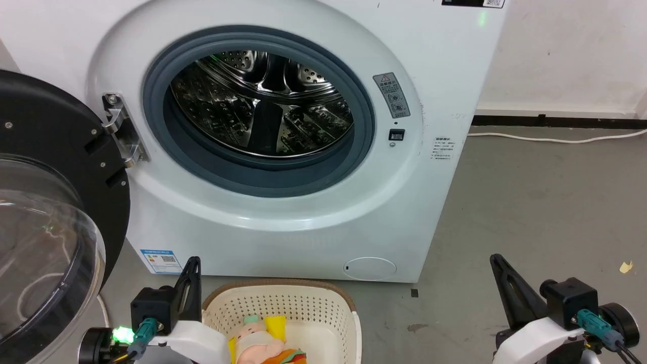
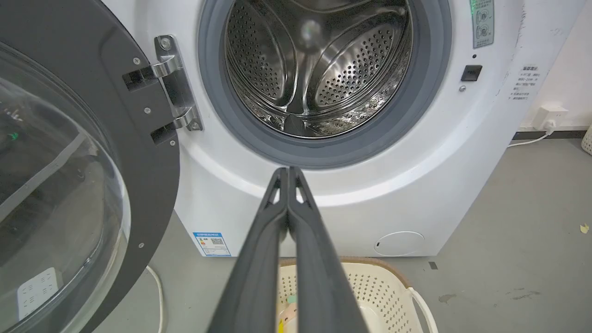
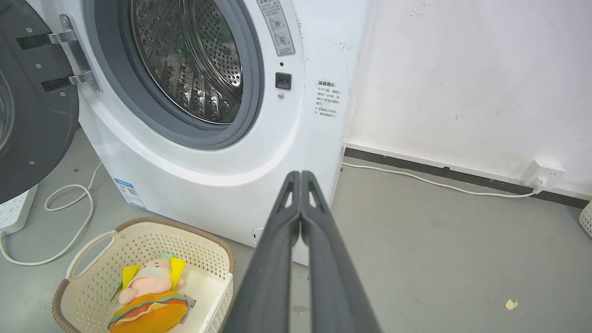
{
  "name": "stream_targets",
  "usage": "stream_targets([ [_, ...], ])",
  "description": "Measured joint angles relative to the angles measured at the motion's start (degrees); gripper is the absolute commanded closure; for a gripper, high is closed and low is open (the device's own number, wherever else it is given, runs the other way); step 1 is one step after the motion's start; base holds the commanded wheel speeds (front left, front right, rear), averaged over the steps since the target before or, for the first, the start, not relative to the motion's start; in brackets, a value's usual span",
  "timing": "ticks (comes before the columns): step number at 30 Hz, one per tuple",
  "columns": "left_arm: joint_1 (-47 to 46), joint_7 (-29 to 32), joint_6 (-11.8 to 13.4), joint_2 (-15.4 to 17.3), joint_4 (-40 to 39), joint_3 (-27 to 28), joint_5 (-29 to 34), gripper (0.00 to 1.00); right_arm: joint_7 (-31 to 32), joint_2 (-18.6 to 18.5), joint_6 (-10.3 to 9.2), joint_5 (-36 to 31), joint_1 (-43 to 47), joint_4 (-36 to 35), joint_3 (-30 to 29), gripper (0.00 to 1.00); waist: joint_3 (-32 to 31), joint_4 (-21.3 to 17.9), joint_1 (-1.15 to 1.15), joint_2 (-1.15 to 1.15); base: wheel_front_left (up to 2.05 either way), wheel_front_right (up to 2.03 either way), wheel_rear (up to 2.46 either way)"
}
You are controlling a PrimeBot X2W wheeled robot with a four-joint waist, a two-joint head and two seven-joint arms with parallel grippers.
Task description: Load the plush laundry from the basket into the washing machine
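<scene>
On floor (image 1: 530,202) before washer (image 1: 303,242): plush (image 1: 263,346) in basket (image 1: 283,302), at the side away from washer. Left gripper (image 1: 193,263) just beside basket's left rim, nearer; right gripper (image 1: 496,260) well apart. Both pairs pinched together, empty.

There is one washing machine (image 1: 303,242) with one round door (image 1: 50,151), hung on its left. One basket (image 1: 283,284) sits near, holding one pink doll (image 3: 152,280), one burger toy (image 3: 148,314) and two yellow pieces (image 3: 177,270). Two grippers show: the left gripper (image 1: 193,262) and the right gripper (image 1: 496,260). One yellow scrap (image 1: 626,267) lies at the right, and one white cable (image 1: 556,137) runs at the far right.
</scene>
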Motion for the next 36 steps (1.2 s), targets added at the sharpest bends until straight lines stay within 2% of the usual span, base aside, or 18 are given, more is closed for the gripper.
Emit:
stream_targets([
  [2, 0.00, 0.00, 0.00, 0.00, 0.00, 0.01, 0.00, 1.00, 0.00, 0.00, 0.00, 0.00, 0.00, 0.00, 0.00, 1.00, 0.00, 0.00, 0.00, 0.00, 0.00, 0.00, 0.00],
  [3, 0.00, 0.00, 0.00, 0.00, 0.00, 0.03, 0.00, 0.00, 0.00, 0.00, 0.00, 0.00, 0.00, 0.00, 0.01, 0.00, 0.00, 0.00, 0.00, 0.00, 0.00, 0.00, 0.00],
  [20, 0.05, -1.04, 0.15, 0.00, 1.30, -1.04, -0.09, 0.00, -0.92, 0.00, 0.00, 1.16, 0.01, 0.01, 0.02, 0.00, 1.16, -0.28, 0.00, 0.00, 0.00, 0.00, 0.00],
  [36, -3.69, -2.86, 0.09, 0.49, 7.86, -2.69, -0.10, 0.00, -2.79, -0.01, 0.00, 3.46, -2.43, -0.98, -0.36, 0.00, 7.61, -2.07, 0.00, 0.00, 0.00, 0.00, 0.00],
])
